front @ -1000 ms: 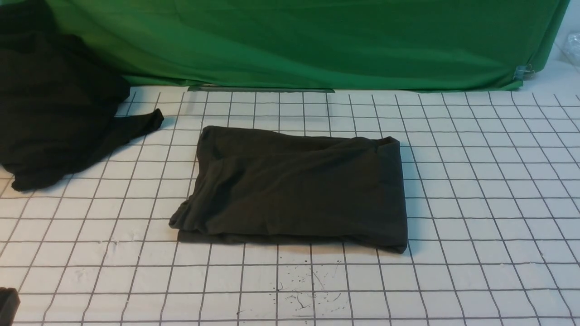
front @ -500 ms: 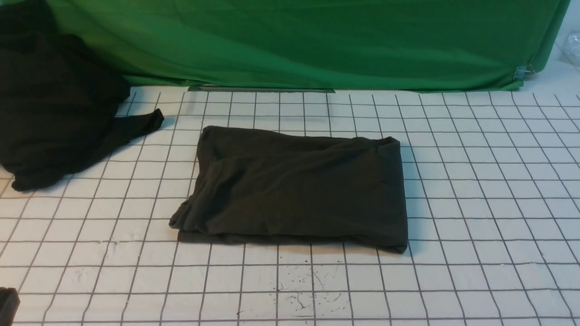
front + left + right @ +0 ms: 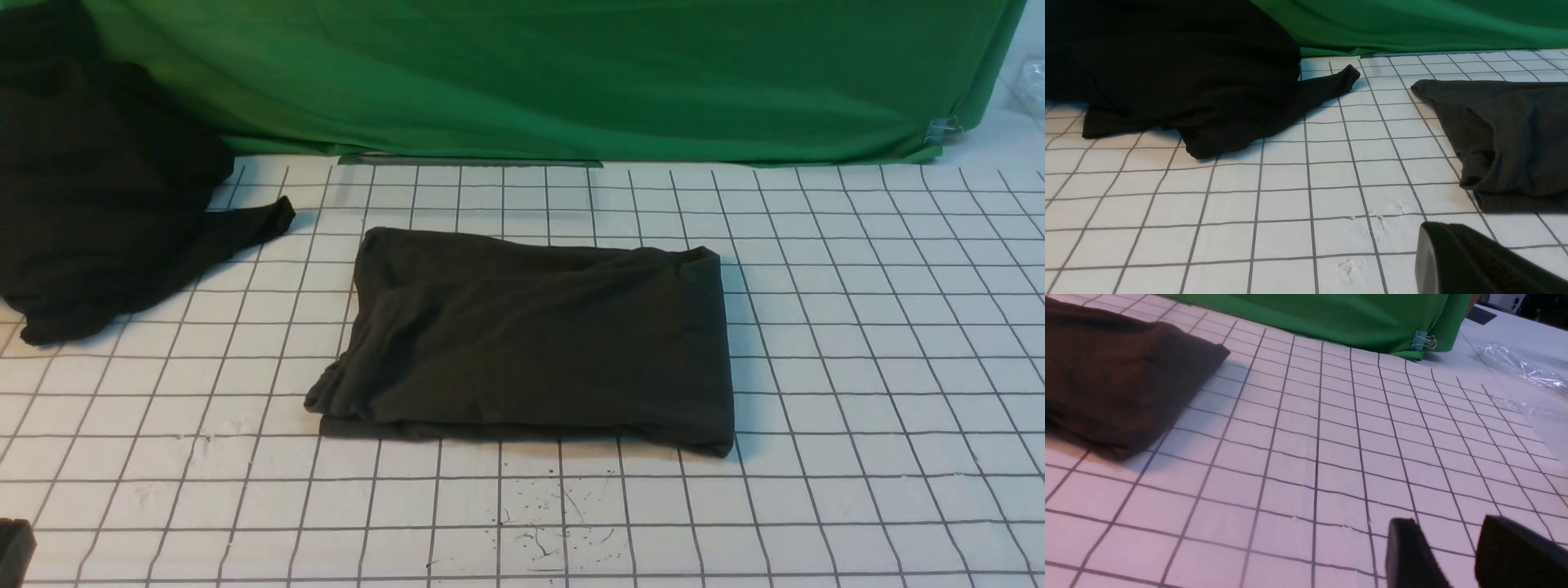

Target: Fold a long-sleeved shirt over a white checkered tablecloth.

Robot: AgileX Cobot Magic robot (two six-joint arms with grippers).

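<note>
The green backdrop [image 3: 571, 73] hangs along the far edge of the bench. The tablecloth [image 3: 857, 367] covers the bench from there to the near edge. A black heap [image 3: 98, 188] of another garment sits at the far left corner, apart from the shirt. The shirt [image 3: 531, 335] lies mid-cloth as a flat, layered rectangle, so the folding looks done or nearly so. It should handle as soft, limp and light, with no stiffness: lifted at one point it would sag and come undone. I would pinch all layers at two corners of the folded right edge, or slide under the looser, rumpled left edge.

The left gripper [image 3: 1470, 261] sits low near the near left corner, its jaws pressed together on nothing. The right gripper [image 3: 1453, 555] hovers over bare cloth right of the shirt, its jaws parted and empty.
</note>
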